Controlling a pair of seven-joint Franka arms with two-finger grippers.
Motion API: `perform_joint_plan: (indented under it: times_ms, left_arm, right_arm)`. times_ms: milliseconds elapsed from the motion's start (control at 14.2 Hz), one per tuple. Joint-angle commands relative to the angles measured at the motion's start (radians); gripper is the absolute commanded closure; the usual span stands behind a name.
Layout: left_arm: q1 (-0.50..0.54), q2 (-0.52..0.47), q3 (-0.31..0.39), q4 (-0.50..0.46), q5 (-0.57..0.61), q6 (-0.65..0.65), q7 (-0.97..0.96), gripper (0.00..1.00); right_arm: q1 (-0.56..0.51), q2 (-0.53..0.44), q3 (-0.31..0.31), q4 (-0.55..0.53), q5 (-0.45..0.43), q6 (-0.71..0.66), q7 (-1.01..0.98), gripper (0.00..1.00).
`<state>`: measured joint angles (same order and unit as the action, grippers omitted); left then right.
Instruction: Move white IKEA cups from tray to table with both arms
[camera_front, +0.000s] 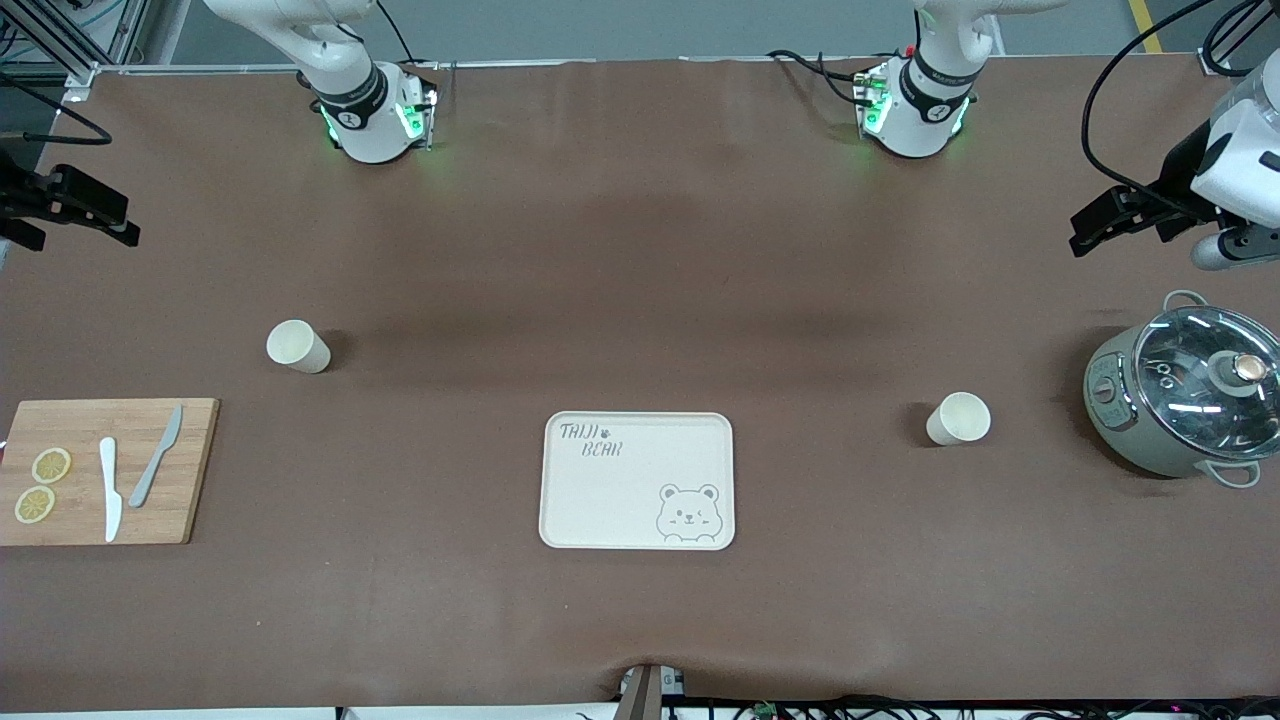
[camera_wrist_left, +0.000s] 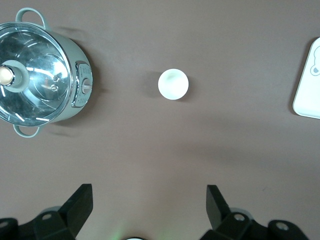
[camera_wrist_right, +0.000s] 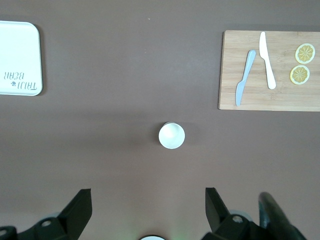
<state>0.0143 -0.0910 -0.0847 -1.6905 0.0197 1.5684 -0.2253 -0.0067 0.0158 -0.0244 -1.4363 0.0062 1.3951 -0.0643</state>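
Cream-white handleless cups stand upright on the matte brown table (camera_front: 640, 250), one (camera_front: 298, 346) toward the right arm's end, the other (camera_front: 958, 418) toward the left arm's end. I read both as deliberately spread well apart from the cream rounded-rectangle bear tray (camera_front: 637, 481), which holds nothing. I have the left gripper (camera_wrist_left: 148, 205) raised with fingers spread, gripping nothing, near the grey glass-lidded pot (camera_front: 1185, 395). The right gripper (camera_wrist_right: 148, 207) is likewise released and raised; at the front view's edge, its position is hard to judge. Task looks finished to me.
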Motion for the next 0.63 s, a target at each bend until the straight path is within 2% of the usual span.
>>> perform_joint_plan:
  times_ms: [0,423,564]
  left_arm:
    - [0.003,0.014,-0.003,0.02,-0.027,0.001,0.018,0.0]
    - [0.009,0.011,-0.001,0.022,-0.026,-0.024,0.026,0.0]
    - [0.006,0.03,-0.001,0.049,-0.026,-0.021,0.026,0.0]
  right_arm:
    - [-0.027,-0.025,0.0,-0.029,0.015,0.001,-0.005,0.0]
    - [-0.042,-0.023,0.0,-0.03,0.015,-0.001,-0.005,0.0]
    - [-0.035,-0.025,0.001,-0.029,0.015,-0.001,-0.005,0.0]
